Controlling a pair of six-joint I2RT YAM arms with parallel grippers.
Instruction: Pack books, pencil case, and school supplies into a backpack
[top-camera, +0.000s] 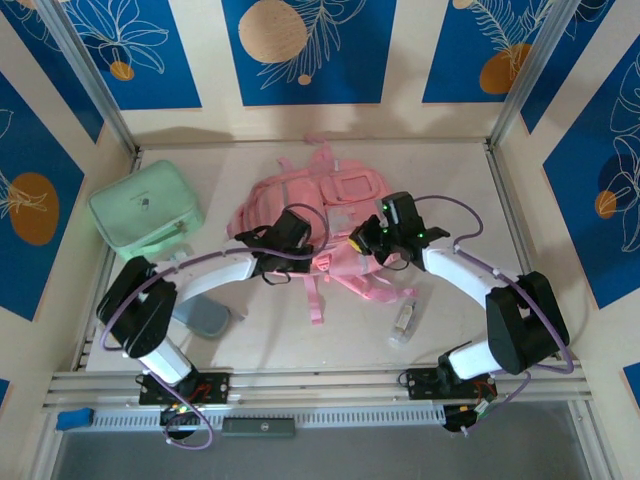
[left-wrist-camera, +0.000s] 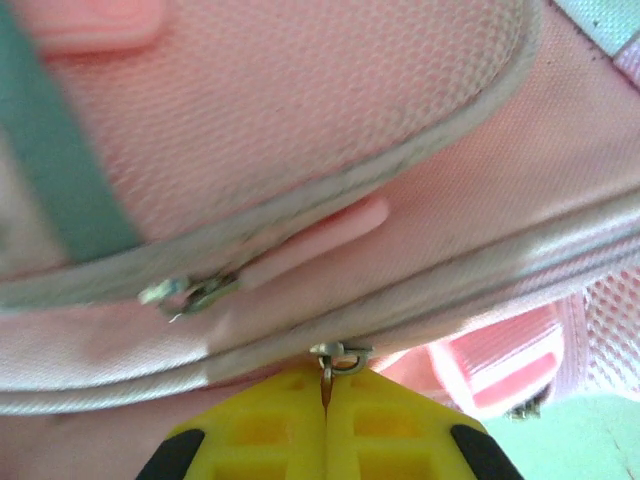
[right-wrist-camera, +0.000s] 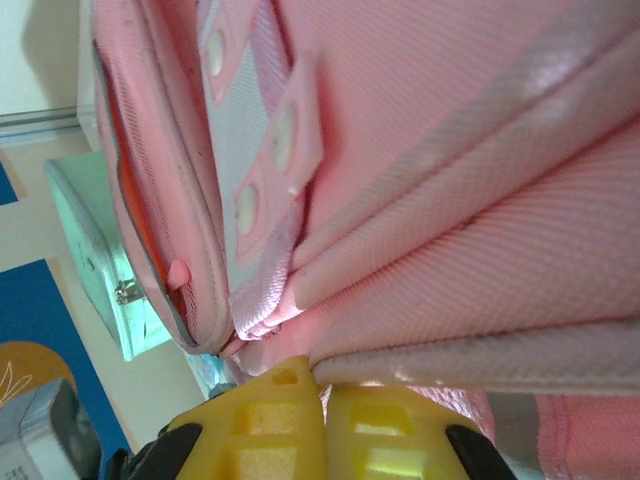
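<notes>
The pink backpack (top-camera: 330, 190) lies flat in the middle of the table. My left gripper (top-camera: 300, 245) is on its near left side. In the left wrist view that gripper (left-wrist-camera: 326, 385) is shut on a zip pull, whose metal ring (left-wrist-camera: 340, 354) shows just above the yellow fingertips. My right gripper (top-camera: 368, 240) is at the near right side, and close up it (right-wrist-camera: 322, 378) is shut on a fold of the pink backpack (right-wrist-camera: 450, 150). The grey-blue pencil case (top-camera: 207, 316) lies at the near left. A clear bottle (top-camera: 403, 322) lies at the near right. The books are out of view.
A mint-green boxy case (top-camera: 146, 208) stands at the back left, beside the backpack. A second zip slider with a pink tab (left-wrist-camera: 200, 292) sits higher on the backpack. Pink straps (top-camera: 316, 292) trail toward the near edge. Metal rails border the table.
</notes>
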